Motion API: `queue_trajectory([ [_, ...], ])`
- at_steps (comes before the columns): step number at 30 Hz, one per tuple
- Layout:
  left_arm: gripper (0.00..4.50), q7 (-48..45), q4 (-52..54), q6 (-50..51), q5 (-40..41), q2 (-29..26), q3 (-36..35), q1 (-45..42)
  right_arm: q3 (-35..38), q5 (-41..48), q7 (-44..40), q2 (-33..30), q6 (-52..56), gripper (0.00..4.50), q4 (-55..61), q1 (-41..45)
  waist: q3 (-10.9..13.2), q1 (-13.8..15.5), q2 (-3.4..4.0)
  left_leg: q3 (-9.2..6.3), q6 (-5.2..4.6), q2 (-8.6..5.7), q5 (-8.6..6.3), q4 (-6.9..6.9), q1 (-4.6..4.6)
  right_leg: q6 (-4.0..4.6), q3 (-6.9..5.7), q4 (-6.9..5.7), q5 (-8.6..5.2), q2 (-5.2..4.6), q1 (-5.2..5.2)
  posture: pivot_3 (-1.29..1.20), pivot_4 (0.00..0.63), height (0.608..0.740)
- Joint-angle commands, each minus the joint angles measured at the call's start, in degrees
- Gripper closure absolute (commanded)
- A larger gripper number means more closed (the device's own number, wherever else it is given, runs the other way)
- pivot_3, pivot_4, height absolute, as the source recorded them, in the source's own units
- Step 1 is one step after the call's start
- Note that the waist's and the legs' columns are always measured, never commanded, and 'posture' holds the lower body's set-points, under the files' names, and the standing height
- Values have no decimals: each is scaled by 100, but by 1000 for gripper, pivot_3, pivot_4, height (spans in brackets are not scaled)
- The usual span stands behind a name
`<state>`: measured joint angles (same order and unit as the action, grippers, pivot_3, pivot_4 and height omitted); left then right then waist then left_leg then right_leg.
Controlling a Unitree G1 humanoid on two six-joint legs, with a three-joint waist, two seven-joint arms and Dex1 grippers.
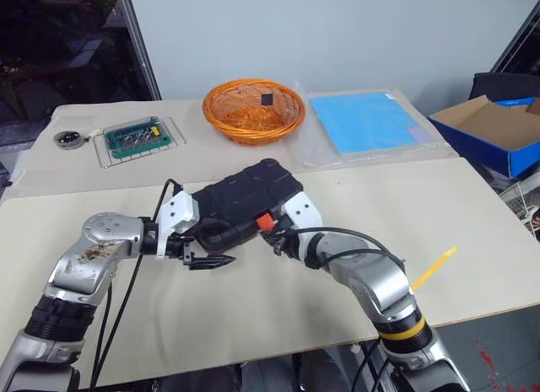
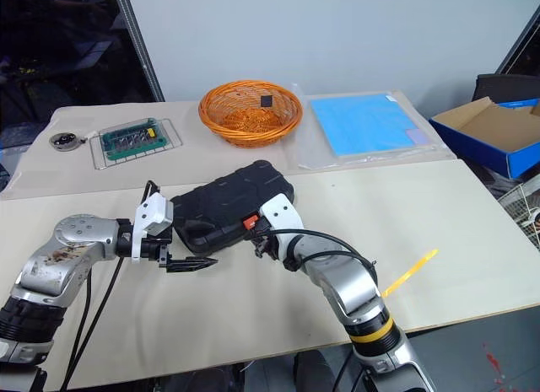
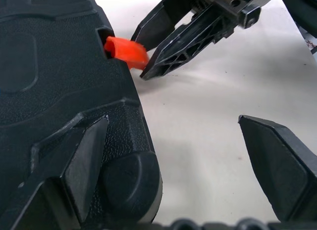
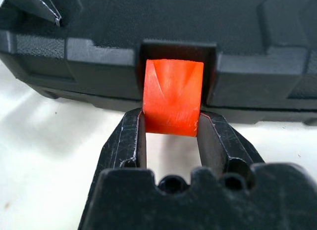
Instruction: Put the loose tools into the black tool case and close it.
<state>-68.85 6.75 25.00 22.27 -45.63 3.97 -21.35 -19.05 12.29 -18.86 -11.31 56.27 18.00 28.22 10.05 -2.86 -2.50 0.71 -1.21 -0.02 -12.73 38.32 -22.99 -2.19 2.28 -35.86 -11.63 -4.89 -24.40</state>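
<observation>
Your right claw (image 4: 172, 133) pinches the orange-red latch (image 4: 173, 96) on the black tool case (image 1: 245, 202) lying shut on the worktop (image 1: 472, 215) straight ahead of it in the head views. In its wrist view, only the fingertips (image 4: 130, 136) catch the latch's lower edge, so they could slip off. Left claw (image 3: 173, 161) gapes wide, empty, its one finger over the case's corner; that won't stop the case sliding.

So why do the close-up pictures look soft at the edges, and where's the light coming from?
Left wrist view: the near left gripper and case corner are about as sharp as the orange latch farther off. Right wrist view: the right gripper, its jaws pinching the latch, casts a soft shadow on the table. Left eye view: even overhead light, faint shadows under the black tool case, no glare.
</observation>
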Motion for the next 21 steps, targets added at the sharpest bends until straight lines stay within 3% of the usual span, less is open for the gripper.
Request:
queue_trajectory([
  [1,0,8,-40,117,-113,37,227,113,170,-7,-79,228,-545,2012,-357,320,0,-9,0,1,0,4,0,0,10,-1,0,0,-1,3,7,0,150,740],
  [6,0,63,-35,125,-94,49,196,148,178,62,-235,22,-334,414,49,145,-1,14,1,-1,1,12,0,0,14,-21,2,-3,-13,12,9,0,150,740],
  [14,0,111,-164,113,-109,96,161,123,578,443,-402,-527,486,414,1084,-304,-1,40,1,-1,0,-2,-1,-2,7,1,2,0,0,-5,8,0,150,740],
  [17,0,137,-260,68,-169,135,199,81,705,594,-440,-455,633,1065,1025,-343,-2,41,2,-1,0,1,-1,-2,10,-24,0,0,-17,-2,10,0,150,740],
  [21,0,148,-320,27,-208,154,231,68,841,650,-319,-124,569,2390,606,-177,-3,40,3,-1,0,2,0,-2,15,-31,1,-1,-21,-1,14,0,150,740],
])
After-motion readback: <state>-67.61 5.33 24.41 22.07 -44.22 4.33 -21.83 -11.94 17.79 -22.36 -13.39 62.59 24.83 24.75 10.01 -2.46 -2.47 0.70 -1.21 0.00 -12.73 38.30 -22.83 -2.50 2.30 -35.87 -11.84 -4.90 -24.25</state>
